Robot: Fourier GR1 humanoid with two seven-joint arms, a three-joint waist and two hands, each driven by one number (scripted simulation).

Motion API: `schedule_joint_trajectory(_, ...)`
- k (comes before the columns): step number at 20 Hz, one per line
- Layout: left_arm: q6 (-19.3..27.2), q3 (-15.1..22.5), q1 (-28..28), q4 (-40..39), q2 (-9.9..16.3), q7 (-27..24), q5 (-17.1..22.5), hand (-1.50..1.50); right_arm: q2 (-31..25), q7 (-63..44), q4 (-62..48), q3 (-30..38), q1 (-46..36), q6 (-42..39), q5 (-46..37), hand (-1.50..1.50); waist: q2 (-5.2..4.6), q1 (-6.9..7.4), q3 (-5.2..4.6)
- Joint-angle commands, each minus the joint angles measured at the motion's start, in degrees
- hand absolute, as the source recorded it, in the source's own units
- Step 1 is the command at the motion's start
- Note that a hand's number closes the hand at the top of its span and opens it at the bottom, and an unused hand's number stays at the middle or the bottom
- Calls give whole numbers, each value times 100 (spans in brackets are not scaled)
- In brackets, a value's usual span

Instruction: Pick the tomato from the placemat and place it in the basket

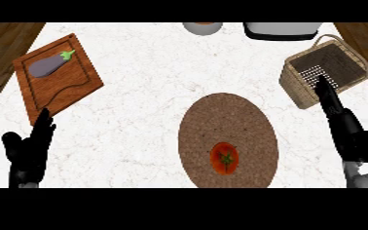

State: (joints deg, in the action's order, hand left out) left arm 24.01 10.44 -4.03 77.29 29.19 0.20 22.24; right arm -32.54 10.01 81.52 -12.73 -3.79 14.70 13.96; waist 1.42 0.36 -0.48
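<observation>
A red tomato point(224, 158) with a green stem lies on the near part of a round brown woven placemat point(227, 112). A wicker basket point(295, 80) stands at the right edge of the counter, tilted, with a dark inside. My right hand point(342, 124) reaches up along the right side, fingers straight, its fingertips by the basket's near wall. It is well to the right of the tomato and touches nothing I can see. My left hand point(30, 148) rests open at the lower left, fingers up.
A wooden cutting board point(68, 85) at the left holds a purple eggplant point(47, 64). A grey bowl point(202, 28) and a white-and-dark appliance point(280, 30) stand at the counter's far edge. Dark wood floor shows past the top corners.
</observation>
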Motion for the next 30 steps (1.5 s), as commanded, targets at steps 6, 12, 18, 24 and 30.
schedule_joint_trajectory(6,-74,102,524,1304,-456,-855,-109,0,923,1276,2212,-373,641,-273,489,150,41,-297,54)
schedule_joint_trajectory(12,-175,451,638,1444,-707,-628,-106,0,1934,1444,2518,-2867,1200,1369,-2396,-150,-53,-182,35)
schedule_joint_trajectory(18,89,498,473,1541,-852,-699,-249,0,1685,257,2691,-2469,2316,3035,-3945,-150,-20,-471,-2)
schedule_joint_trajectory(24,77,473,275,1714,-740,-798,-326,0,827,-1252,3248,-1790,3348,2987,-5390,-150,-77,-417,-48)
schedule_joint_trajectory(30,135,620,377,1816,-837,-625,-371,0,-151,-2564,4616,-1763,4352,1590,-6360,-150,-140,-310,-41)
